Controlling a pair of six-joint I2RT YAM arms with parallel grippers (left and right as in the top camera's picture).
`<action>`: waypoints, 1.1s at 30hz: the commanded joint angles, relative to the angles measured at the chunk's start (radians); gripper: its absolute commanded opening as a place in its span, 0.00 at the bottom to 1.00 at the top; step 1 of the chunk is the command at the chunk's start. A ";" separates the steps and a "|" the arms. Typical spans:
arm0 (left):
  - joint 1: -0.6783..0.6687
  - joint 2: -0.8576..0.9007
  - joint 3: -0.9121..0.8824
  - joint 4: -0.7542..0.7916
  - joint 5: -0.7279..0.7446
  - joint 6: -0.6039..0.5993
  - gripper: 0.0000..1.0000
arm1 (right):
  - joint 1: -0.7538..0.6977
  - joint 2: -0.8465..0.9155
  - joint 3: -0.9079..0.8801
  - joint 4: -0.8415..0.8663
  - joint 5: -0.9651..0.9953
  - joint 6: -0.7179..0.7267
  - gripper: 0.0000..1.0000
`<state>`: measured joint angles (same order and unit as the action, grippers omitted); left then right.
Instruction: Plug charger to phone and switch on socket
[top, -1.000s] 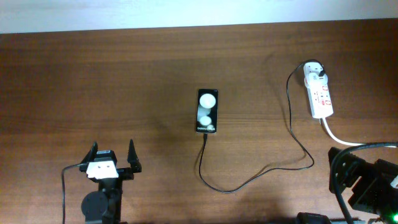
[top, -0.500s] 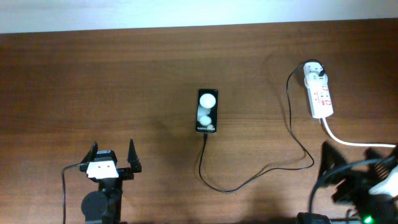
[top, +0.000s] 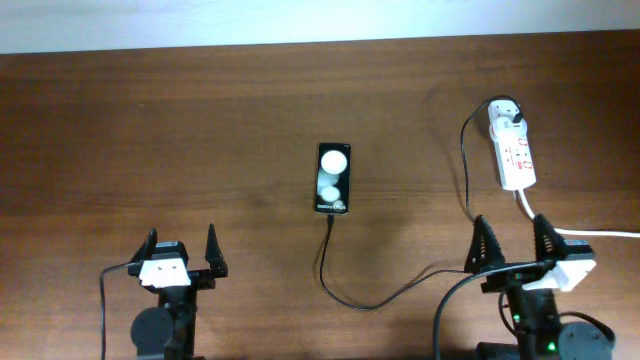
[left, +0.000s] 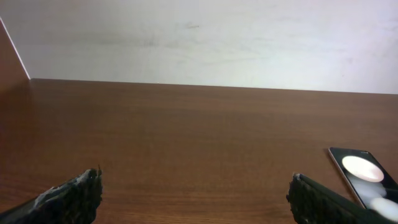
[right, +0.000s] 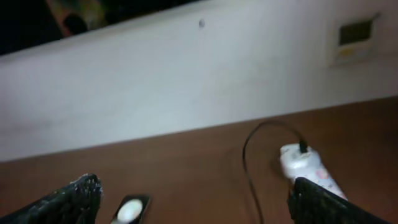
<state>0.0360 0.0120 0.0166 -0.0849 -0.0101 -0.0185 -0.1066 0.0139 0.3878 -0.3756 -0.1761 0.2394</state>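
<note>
The black phone (top: 333, 178) lies mid-table with two bright round spots on its face; it also shows in the left wrist view (left: 360, 180) and the right wrist view (right: 129, 210). The thin black charger cable (top: 400, 290) runs from the phone's near end, loops right and goes up to a plug head (top: 507, 115) in the white socket strip (top: 514, 148), which also shows in the right wrist view (right: 308, 168). My left gripper (top: 180, 252) is open and empty at the near left. My right gripper (top: 510, 245) is open and empty at the near right, just below the strip.
The strip's thick white cord (top: 560, 228) runs from its near end off the right edge, close to my right gripper. A pale wall (left: 199, 37) borders the table's far side.
My right arm has swung down and in from the near right corner, so its open fingers now point toward the far side. The left arm, phone, cable and strip have not moved.
</note>
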 joint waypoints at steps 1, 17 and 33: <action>0.004 -0.005 -0.007 0.002 0.011 0.013 0.99 | 0.044 -0.011 -0.079 0.008 0.000 0.001 0.99; 0.004 -0.005 -0.007 0.002 0.011 0.013 0.99 | 0.044 -0.011 -0.259 0.436 0.000 0.000 0.99; 0.004 -0.005 -0.007 0.002 0.011 0.013 0.99 | 0.061 -0.011 -0.382 0.312 0.000 0.000 0.99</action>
<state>0.0360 0.0120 0.0166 -0.0849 -0.0101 -0.0185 -0.0570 0.0120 0.0105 -0.0563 -0.1753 0.2386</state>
